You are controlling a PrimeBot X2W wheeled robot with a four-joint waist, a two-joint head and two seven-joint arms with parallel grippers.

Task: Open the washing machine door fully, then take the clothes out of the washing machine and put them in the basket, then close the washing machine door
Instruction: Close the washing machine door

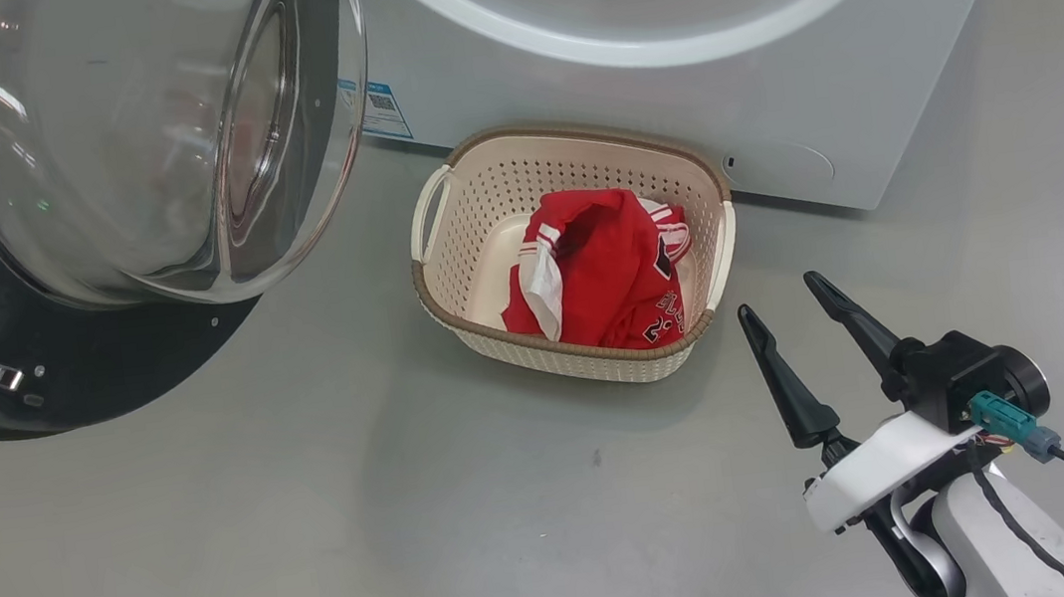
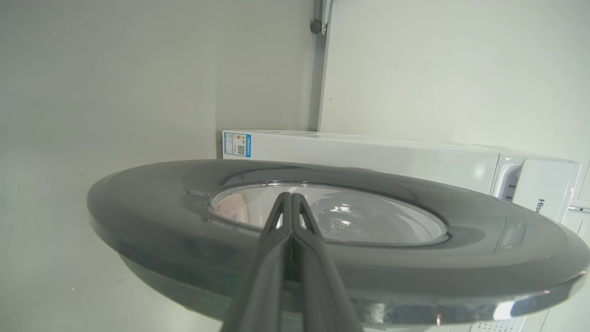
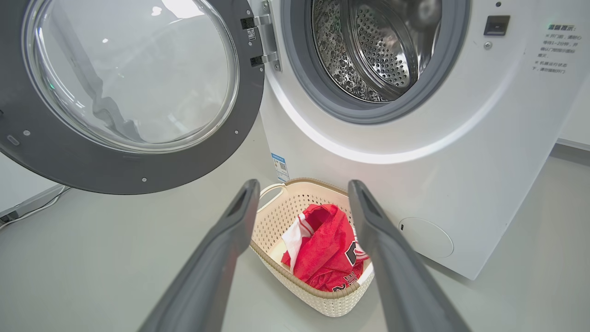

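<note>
The washing machine door (image 1: 14, 327) stands swung wide open at the left, its clear glass bowl (image 1: 154, 141) bulging toward me. The washing machine (image 3: 461, 161) shows its steel drum (image 3: 373, 50), with no fabric in the part I see. The basket (image 1: 456, 247) sits on the floor just before the machine, holding the red clothes (image 1: 604, 270) with white trim. My right gripper (image 1: 779, 294) hangs open to the basket's right, empty; in its wrist view the right gripper (image 3: 303, 184) frames the basket (image 3: 276, 216). My left gripper (image 2: 291, 196) is shut, tips at the door's (image 2: 152, 203) outer face.
Grey floor (image 1: 317, 523) spreads in front of the basket and under the open door. A pale wall with a grey vertical strip (image 2: 318, 69) stands behind the machine. A cable (image 3: 32, 210) runs along the floor at the far left.
</note>
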